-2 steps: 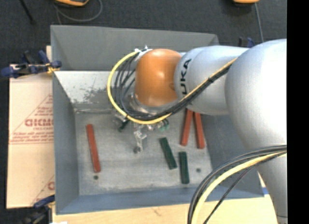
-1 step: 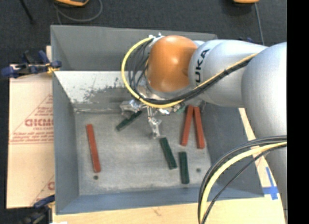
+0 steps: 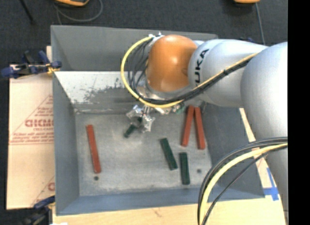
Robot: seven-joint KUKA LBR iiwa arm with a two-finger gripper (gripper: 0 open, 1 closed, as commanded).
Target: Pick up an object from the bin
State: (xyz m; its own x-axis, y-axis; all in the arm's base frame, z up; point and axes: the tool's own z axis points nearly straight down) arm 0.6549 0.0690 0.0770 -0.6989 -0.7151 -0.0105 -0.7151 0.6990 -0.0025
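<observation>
Gripper [image 3: 140, 120] of the single arm, lowered almost to the floor of the grey metal bin [image 3: 64, 127], in the bin's far half. Whether the gripper is released or clenched cannot be told, as its tip is seen from above and partly masked by the wrist.

A short dark green stick [image 3: 129, 132] is seen just beside the gripper, toward the view's lower left, lying tilted on the floor. Contact between the two cannot be made out, and the stick is not shown to be held.

Directly above the gripper, the wrist is capped by a rounded orange cover [image 3: 167, 64], around which a yellow cable [image 3: 125, 71] is looped. From there the silver-grey arm link [image 3: 227, 69] is carried off to the view's right, so that the arm is bent downward at the wrist.

To the gripper's right, two red sticks [image 3: 193, 127] are laid side by side, nearly touching. Nearer the viewer than the gripper, and to its right, two longer dark green sticks [image 3: 168, 153] [image 3: 184, 168] are placed close together. Well apart from the gripper on its left, a single long red stick [image 3: 93, 148] is found.
</observation>
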